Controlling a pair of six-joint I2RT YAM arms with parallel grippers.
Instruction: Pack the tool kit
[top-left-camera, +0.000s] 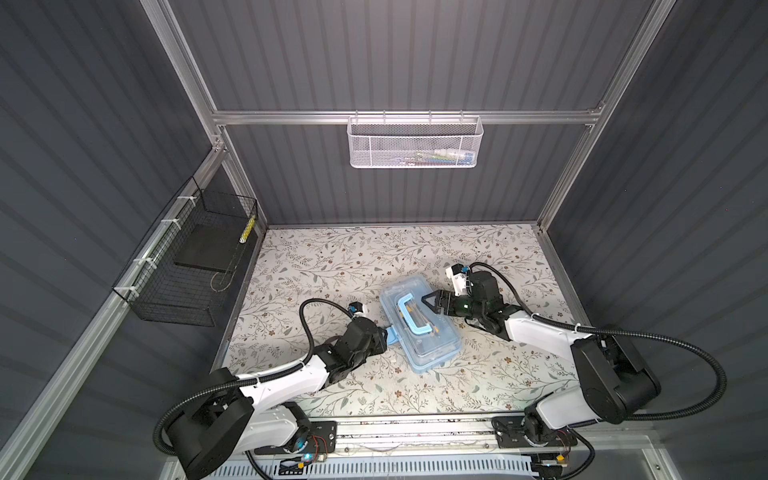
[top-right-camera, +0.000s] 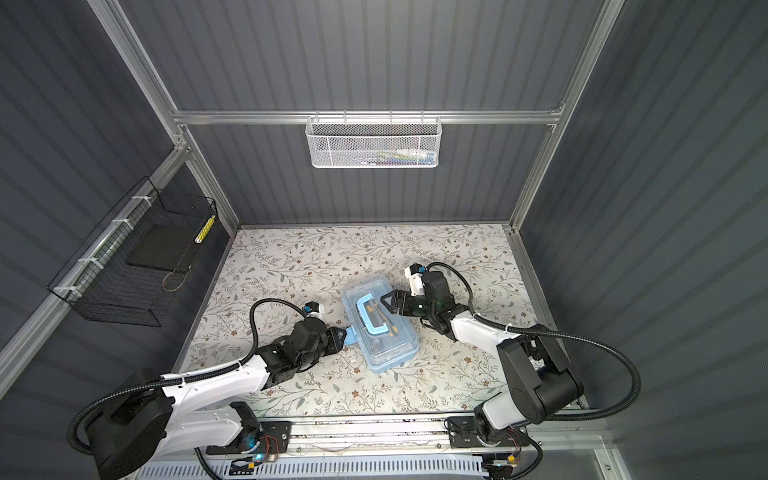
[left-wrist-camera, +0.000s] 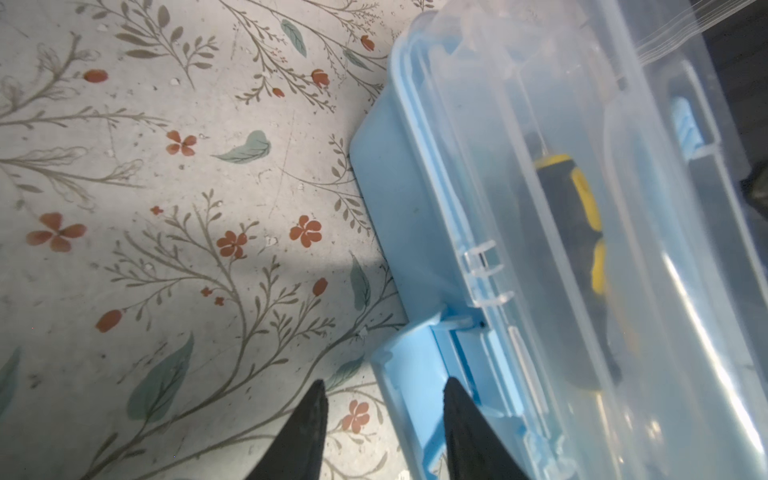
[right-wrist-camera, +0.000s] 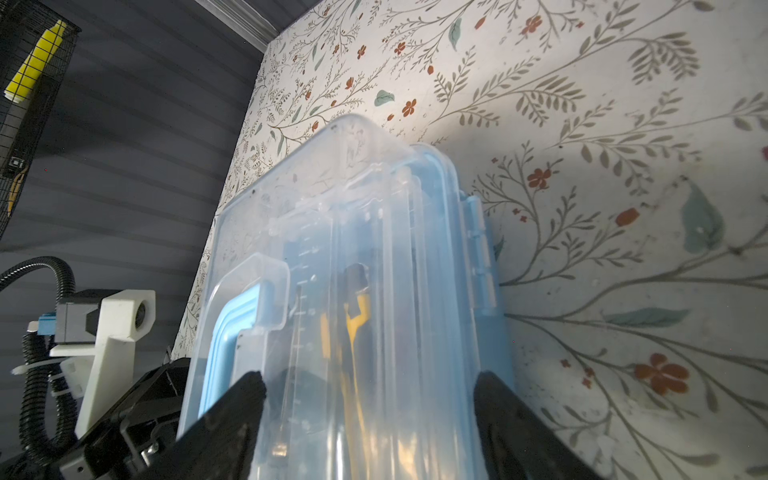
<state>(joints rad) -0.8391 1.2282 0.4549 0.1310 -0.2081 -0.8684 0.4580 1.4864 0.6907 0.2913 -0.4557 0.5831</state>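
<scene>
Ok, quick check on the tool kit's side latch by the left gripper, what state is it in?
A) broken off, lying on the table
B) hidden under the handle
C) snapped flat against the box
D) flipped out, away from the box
D: in the left wrist view the latch sticks out from the tool kit, with the left gripper open around it.

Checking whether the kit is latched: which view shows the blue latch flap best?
Left wrist: the latch fills the foreground, swung out from the kit, between the left gripper fingers. Both top views show only a small blue tab. The right wrist misses it.
</scene>
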